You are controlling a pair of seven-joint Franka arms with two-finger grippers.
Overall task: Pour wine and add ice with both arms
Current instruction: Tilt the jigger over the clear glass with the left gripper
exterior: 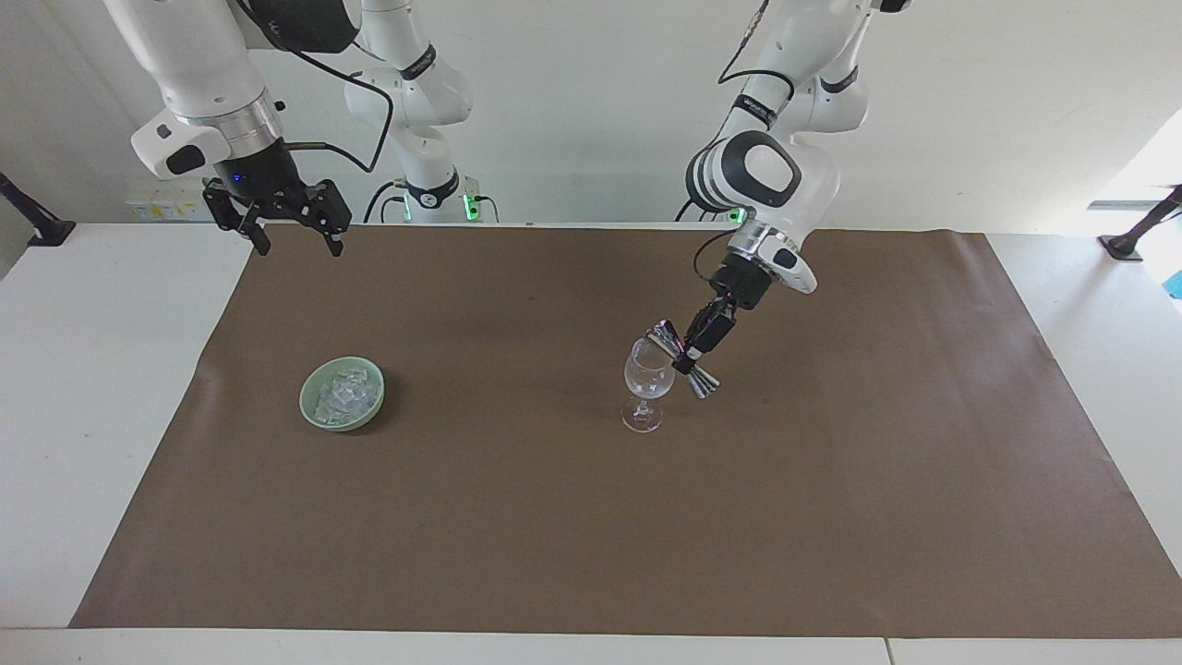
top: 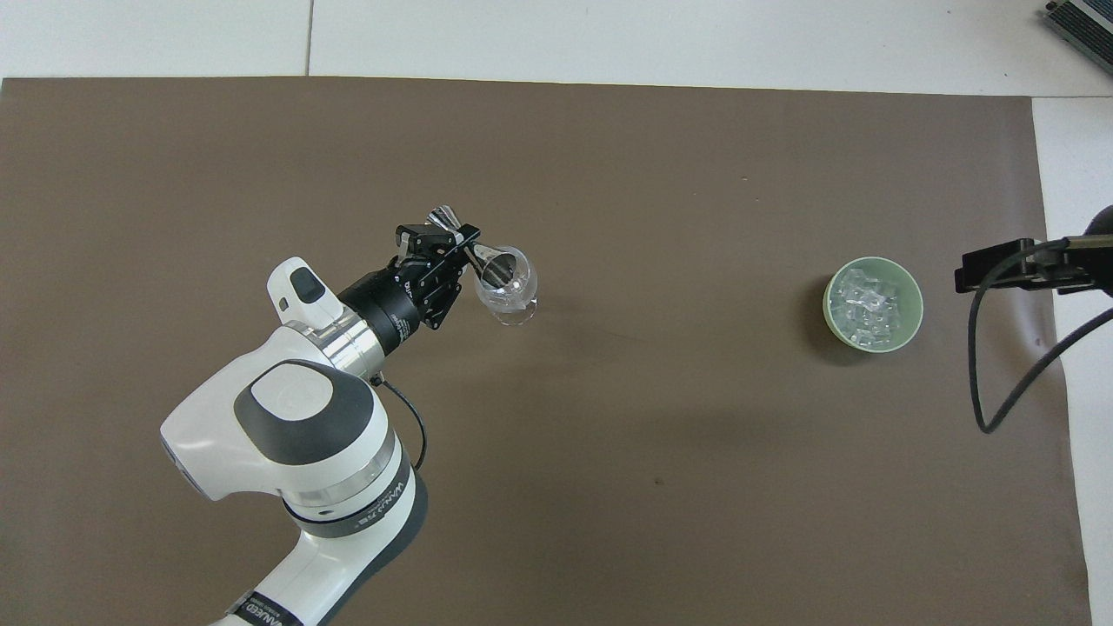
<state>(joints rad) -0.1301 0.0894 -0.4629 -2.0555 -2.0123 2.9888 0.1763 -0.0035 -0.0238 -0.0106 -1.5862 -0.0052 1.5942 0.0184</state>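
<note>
A clear wine glass [exterior: 645,386] [top: 508,291] stands upright on the brown mat. My left gripper [exterior: 688,356] [top: 454,249] is shut on the waist of a silver double-ended jigger [exterior: 681,356] [top: 481,255]. The jigger is tipped, one cup mouth at the glass rim. No wine is visible. The ice [exterior: 343,393] [top: 867,303] lies heaped in a pale green bowl [exterior: 317,379] [top: 829,311] toward the right arm's end. My right gripper [exterior: 292,242] hangs open high over the mat's right side, waiting; only part of it [top: 1009,264] shows in the overhead view.
The brown mat [exterior: 554,517] covers most of the white table [exterior: 83,388]. A black cable [top: 983,365] hangs from the right arm near the bowl. Black clamps [exterior: 37,226] sit at the table's corners beside the robots.
</note>
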